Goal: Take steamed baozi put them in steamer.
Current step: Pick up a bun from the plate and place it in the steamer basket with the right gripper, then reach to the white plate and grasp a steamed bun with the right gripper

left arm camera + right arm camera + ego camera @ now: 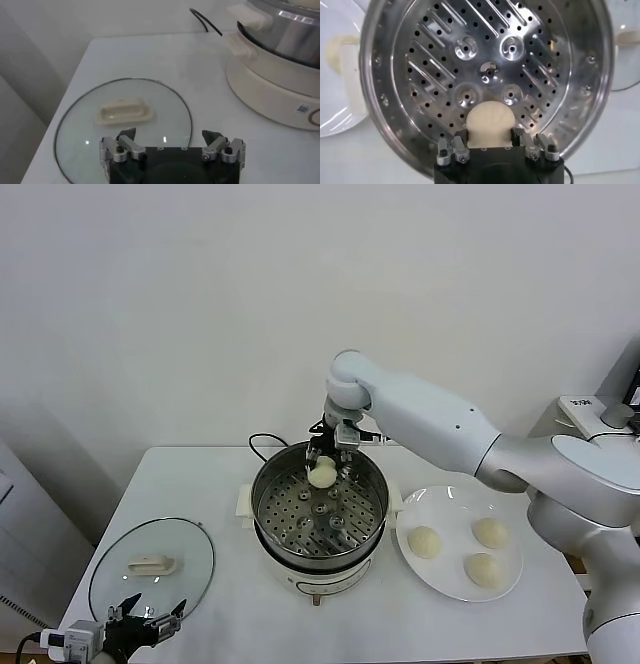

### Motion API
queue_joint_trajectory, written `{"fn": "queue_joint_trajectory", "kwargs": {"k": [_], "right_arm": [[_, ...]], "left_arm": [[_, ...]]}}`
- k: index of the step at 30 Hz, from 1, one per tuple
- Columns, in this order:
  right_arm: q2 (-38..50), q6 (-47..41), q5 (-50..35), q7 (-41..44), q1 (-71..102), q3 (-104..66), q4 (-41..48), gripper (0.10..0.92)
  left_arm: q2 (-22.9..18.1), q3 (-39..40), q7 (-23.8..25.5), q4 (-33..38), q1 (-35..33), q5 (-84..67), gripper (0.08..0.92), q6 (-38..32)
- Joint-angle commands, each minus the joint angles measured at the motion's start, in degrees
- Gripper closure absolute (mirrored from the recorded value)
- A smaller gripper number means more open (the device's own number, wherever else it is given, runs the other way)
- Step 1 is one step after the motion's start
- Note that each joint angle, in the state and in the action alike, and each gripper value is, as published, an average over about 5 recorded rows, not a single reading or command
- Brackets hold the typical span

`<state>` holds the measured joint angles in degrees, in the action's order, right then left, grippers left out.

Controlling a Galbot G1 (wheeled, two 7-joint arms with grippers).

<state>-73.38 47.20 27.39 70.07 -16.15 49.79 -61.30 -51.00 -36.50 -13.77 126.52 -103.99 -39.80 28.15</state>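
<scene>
The left gripper (150, 621) was parked at the table's (200, 474) near edge, jaws spread apart and nothing held, just above the glass lid (150, 569). At the plate (455, 584), three steamed baozi (425, 541) were seen, at about 3 o'clock from the steamer (318, 519). The right gripper (328, 456) was positioned over the steamer's far rim, at 12 o'clock, fingers opening around a fourth baozi (322, 475) above the perforated tray (485, 75). A bare white wall (200, 304) was seen behind
</scene>
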Motion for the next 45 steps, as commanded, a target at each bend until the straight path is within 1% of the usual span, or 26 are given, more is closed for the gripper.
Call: {"fn": "queue_joint_trajectory", "kwargs": {"k": [1, 5, 8, 10, 13, 16, 20, 27, 31, 35, 41, 45], "right_arm": [[-0.54, 2.8, 3.42, -0.69, 2.65, -1.09, 0.57, 0.419], [-0.31, 2.8, 2.48, -1.01, 2.24, -1.02, 0.64, 0.306], [0.3, 2.8, -2.18, -1.1, 0.22, -0.6, 1.08, 0.235], [0.96, 2.8, -6.63, -0.8, -2.13, -0.08, 1.83, 0.212], [2.7, 2.46, -15.24, 0.08, -7.08, 2.49, 3.0, 0.204], [5.78, -1.04, -26.6, 1.14, -12.64, 6.99, 3.46, 0.203], [11.17, -10.18, -38.1, 3.24, -19.26, 15.4, 3.59, 0.203], [19.75, -26.42, -52.33, 3.64, -27.36, 29.39, 1.93, 0.203], [23.72, -32.85, -56.33, 3.4, -28.36, 34.11, -0.79, 0.203], [27.94, -37.65, -57.75, 2.71, -27.15, 36.48, -3.76, 0.203], [33.2, -41.41, -57.91, 0.13, -22.9, 37.41, -7.53, 0.203], [34.76, -43.57, -57.99, -2.78, -19.99, 37.63, -8.99, 0.203]], "left_arm": [[0.08, 0.12, 0.04, -0.17, 0.09, -0.05, 0.177, -0.04], [0.09, 0.24, 0.03, -0.26, 0.25, -0.06, 0.177, -0.02], [0.09, 0.35, 0.02, -0.39, 0.35, -0.06, 0.177, 0.01], [0.14, 0.41, 0.02, -0.43, 0.36, -0.06, 0.177, 0.03], [0.19, 0.43, 0.01, -0.42, 0.38, -0.06, 0.177, 0.09], [0.18, 0.44, 0.0, -0.55, 0.43, -0.05, 0.177, 0.09], [0.25, 0.45, 0.02, -0.51, 0.41, -0.06, 0.177, 0.06], [0.54, 0.51, 0.02, -0.29, 0.64, -0.2, 0.177, 0.09], [0.62, 0.53, 0.01, -0.25, 0.8, -0.27, 0.177, 0.12], [0.57, 0.51, -0.02, -0.2, 0.88, -0.29, 0.177, 0.22], [0.29, 0.5, -0.06, -0.25, 1.06, -0.28, 0.177, 0.28], [0.04, 0.6, -0.06, -0.17, 1.19, -0.27, 0.177, 0.29]]}}
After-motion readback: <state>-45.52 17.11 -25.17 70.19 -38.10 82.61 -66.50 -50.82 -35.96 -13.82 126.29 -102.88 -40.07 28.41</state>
